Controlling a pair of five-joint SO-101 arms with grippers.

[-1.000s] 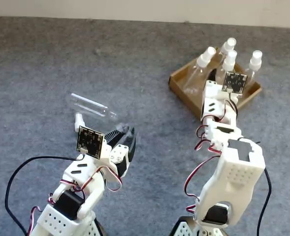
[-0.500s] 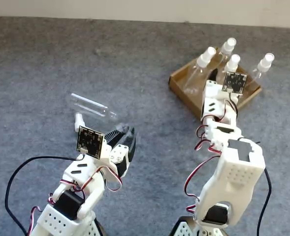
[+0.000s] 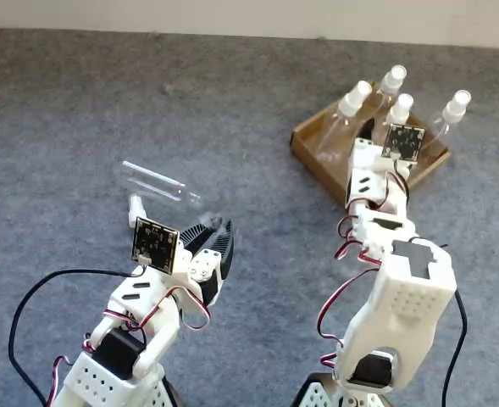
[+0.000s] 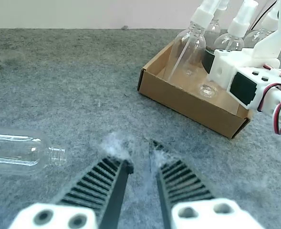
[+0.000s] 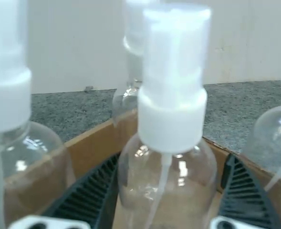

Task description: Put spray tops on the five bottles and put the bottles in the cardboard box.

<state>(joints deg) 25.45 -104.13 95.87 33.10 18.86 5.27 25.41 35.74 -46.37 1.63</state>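
1. Between the jaws of the right gripper (image 5: 171,162), a clear round plastic bottle with a white spray top (image 5: 165,186) is standing upright inside the shallow brown cardboard box (image 3: 313,146).
2. Those black ribbed jaws are standing spread, one to each side of the bottle. A sliver of gap is showing on one side, so they are not clamping it.
3. Three more capped clear bottles are sharing the box. The left-hand bottle (image 3: 340,127) is standing to the left of the right jaws. The far bottle (image 3: 390,83) is standing beyond them by the far wall. The tilted bottle (image 3: 451,112) is leaning outward to their right.
4. The left gripper (image 4: 140,160) is sitting low over the grey felt table covering (image 3: 80,102), well apart from the box. Its jaws are parted a little and are holding nothing.
5. Wisps of grey fluff (image 4: 114,143) are clinging at the left jaw tips.
6. Ahead of the left jaws and off to their left, an uncapped clear plastic bottle (image 3: 152,181) is lying on its side, its open neck pointing toward the ground just in front of the jaws.
7. A small white loose spray top (image 3: 135,206) is lying on the covering to the left of the left jaws, near the uncapped bottle and apart from its neck.
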